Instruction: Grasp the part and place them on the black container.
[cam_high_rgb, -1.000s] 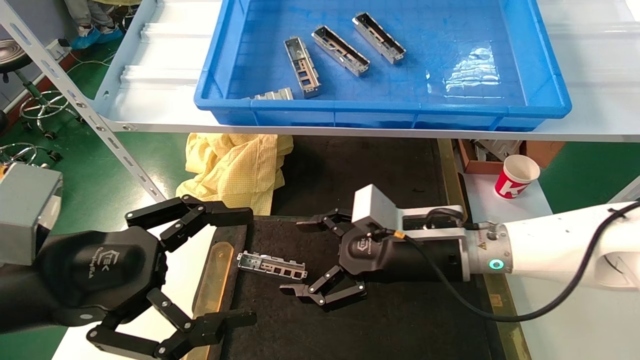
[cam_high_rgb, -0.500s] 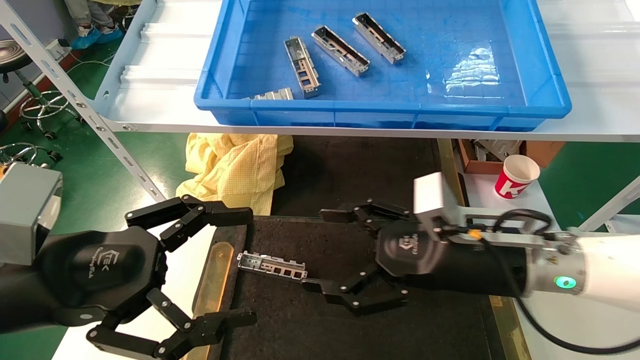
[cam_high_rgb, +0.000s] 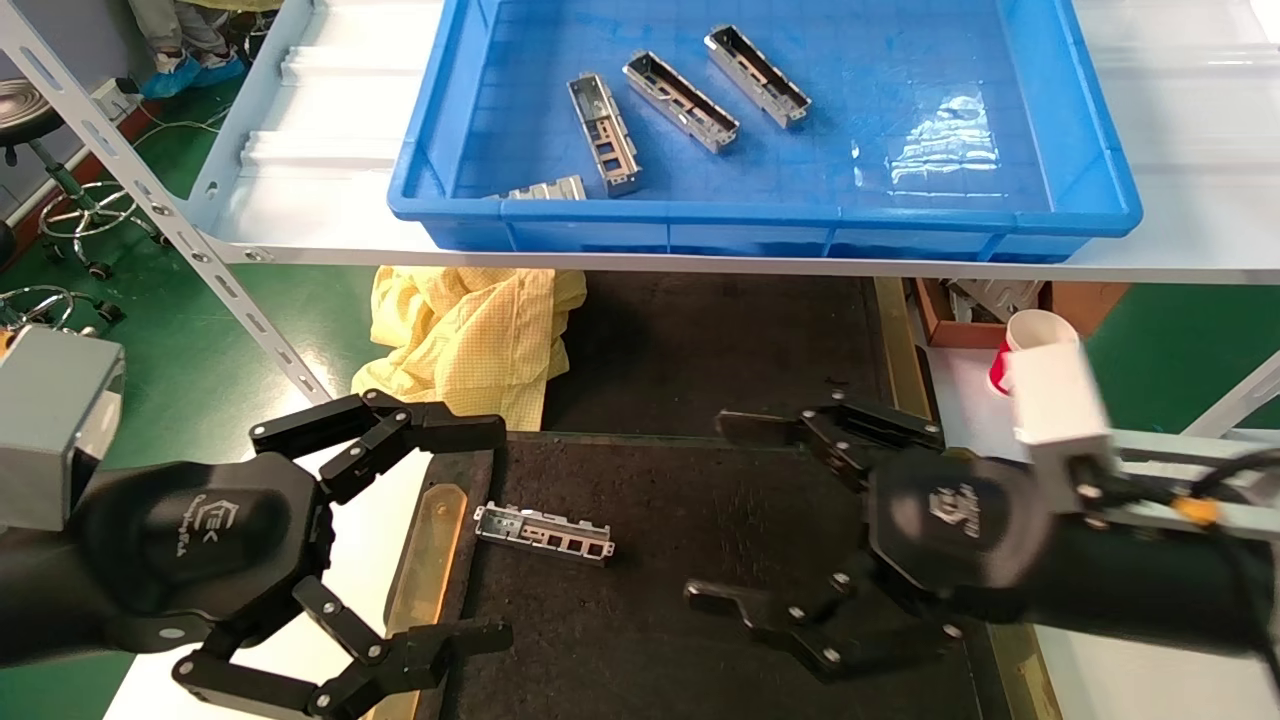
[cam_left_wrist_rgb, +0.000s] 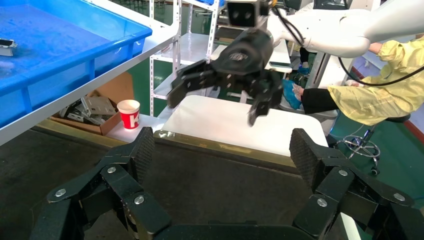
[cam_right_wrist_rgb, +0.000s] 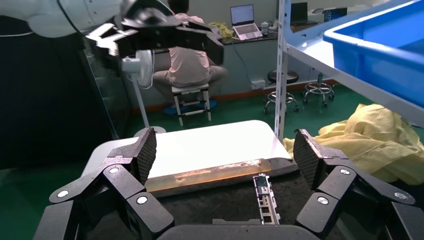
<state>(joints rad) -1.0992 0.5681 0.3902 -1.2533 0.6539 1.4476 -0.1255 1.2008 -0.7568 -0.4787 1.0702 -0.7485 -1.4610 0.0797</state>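
One silvery part (cam_high_rgb: 543, 533) lies flat on the black container (cam_high_rgb: 700, 520) near its left brass-coloured rim; it also shows in the right wrist view (cam_right_wrist_rgb: 265, 198). My right gripper (cam_high_rgb: 730, 515) is open and empty, off to the right of that part and apart from it. My left gripper (cam_high_rgb: 490, 535) is open and empty at the tray's left rim, beside the part. Several more parts (cam_high_rgb: 680, 100) lie in the blue bin (cam_high_rgb: 1090, 190) on the shelf above.
A yellow cloth (cam_high_rgb: 470, 335) lies behind the tray on the left. A red-and-white paper cup (cam_high_rgb: 1005, 365) and a cardboard box (cam_high_rgb: 960, 310) stand at the right. The metal shelf edge (cam_high_rgb: 640, 262) overhangs the tray's back. White table (cam_high_rgb: 1130, 660) flanks the tray.
My right gripper has pulled back to the right, away from the part, staying open. The part stays where it lay on the tray. The left arm has not moved.
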